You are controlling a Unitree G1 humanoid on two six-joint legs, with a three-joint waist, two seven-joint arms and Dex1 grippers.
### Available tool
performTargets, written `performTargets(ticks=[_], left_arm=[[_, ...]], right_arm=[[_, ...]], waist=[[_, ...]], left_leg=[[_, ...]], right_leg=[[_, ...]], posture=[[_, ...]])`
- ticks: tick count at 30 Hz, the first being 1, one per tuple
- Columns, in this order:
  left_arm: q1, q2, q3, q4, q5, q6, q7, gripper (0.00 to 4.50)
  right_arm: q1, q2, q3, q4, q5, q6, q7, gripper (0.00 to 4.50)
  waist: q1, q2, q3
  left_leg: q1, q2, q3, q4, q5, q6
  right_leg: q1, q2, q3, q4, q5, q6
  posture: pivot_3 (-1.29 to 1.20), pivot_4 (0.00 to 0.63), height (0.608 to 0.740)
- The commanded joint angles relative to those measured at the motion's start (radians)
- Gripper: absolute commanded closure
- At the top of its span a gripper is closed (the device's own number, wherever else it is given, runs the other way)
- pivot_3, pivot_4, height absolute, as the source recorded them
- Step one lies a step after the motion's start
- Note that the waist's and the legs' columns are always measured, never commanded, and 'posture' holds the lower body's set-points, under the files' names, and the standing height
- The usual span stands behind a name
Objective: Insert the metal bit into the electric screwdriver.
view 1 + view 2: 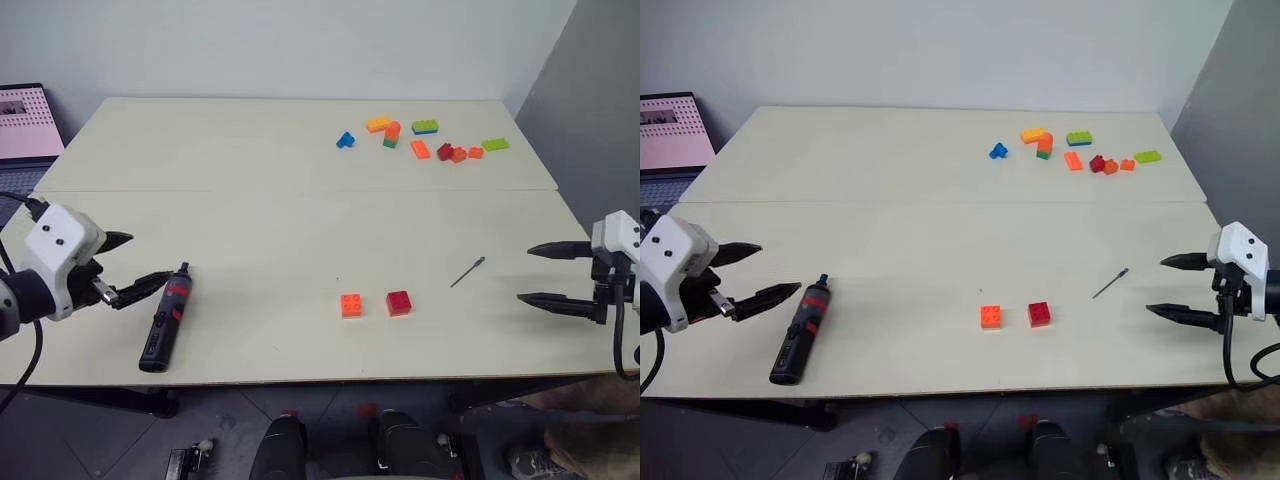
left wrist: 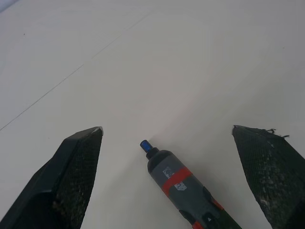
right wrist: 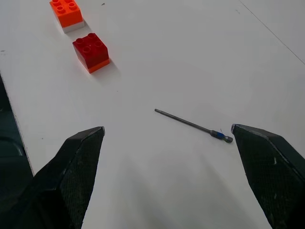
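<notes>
Metal bit [image 3: 193, 125] shows a blue mark (right wrist view).

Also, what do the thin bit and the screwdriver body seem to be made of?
The metal bit: probably steel, dull grey with a slight sheen, and needle-thin. The electric screwdriver: likely matte plastic casing, dark grey, with a red band and a blue tip; its surface shows no metallic glint.

2 toy bricks, orange [image 1: 351, 304] beside red [image 1: 398, 302], on pale table [image 1: 250, 150]; coloured bricks [image 1: 425, 137] far back.
</notes>
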Motion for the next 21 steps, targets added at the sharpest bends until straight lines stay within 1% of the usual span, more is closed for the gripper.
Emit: performTargets(ticks=[1, 5, 9, 13, 18, 21], left_arm=[[-0.006, 0.008, 0.033, -0.006, 0.001, -0.022, -0.012, 0.00], [0.010, 0.007, 0.036, -0.012, 0.016, -0.025, -0.013, 0.00], [-0.004, -0.019, 0.033, -0.006, 0.050, -0.084, 0.028, 0.00], [-0.020, -0.035, 0.043, -0.003, 0.008, -0.066, 0.015, 0.00], [-0.025, -0.028, 0.045, -0.008, -0.024, -0.056, -0.018, 0.00], [-0.030, -0.007, 0.010, -0.051, -0.028, -0.060, -0.041, 0.00]], right_arm=[[-0.010, -0.011, -0.025, -0.006, -0.007, -0.023, 0.006, 0.02], [-0.017, -0.010, -0.018, 0.004, -0.013, -0.036, 0.010, 0.02], [-0.033, -0.008, 0.006, 0.024, -0.046, -0.077, 0.010, 0.02], [-0.039, -0.001, 0.015, 0.029, -0.043, -0.082, 0.018, 0.02], [-0.061, 0.014, 0.032, 0.029, -0.038, -0.083, 0.021, 0.02], [-0.080, 0.037, 0.054, 0.002, -0.028, -0.078, 0.019, 0.02]], waist=[[0.000, 0.000, 0.000], [0.000, 0.000, 0.000], [0.000, 0.000, 0.000], [0.000, 0.000, 0.000], [0.000, 0.000, 0.000], [0.000, 0.000, 0.000]], left_leg=[[0.000, 0.000, 0.000, 0.000, 0.000, 0.000], [0.000, 0.000, 0.000, 0.000, 0.000, 0.000], [0.000, 0.000, 0.000, 0.000, 0.000, 0.000], [0.000, 0.000, 0.000, 0.000, 0.000, 0.000], [0.000, 0.000, 0.001, 0.000, 0.000, 0.000], [0.000, 0.000, 0.000, 0.000, 0.000, 0.000]], right_leg=[[0.000, 0.000, 0.000, 0.000, 0.000, 0.000], [0.000, 0.000, 0.000, 0.000, 0.000, 0.000], [0.000, 0.000, 0.000, 0.000, 0.000, 0.000], [0.000, 0.000, 0.000, 0.001, 0.000, 0.000], [0.000, 0.000, 0.000, 0.001, 0.000, 0.000], [0.000, 0.000, 0.000, 0.001, 0.000, 0.000]], posture=[[0.00, 0.150, 0.740], [0.00, 0.150, 0.740], [0.00, 0.150, 0.740], [0.00, 0.150, 0.740], [0.00, 0.150, 0.740], [0.00, 0.150, 0.740]])
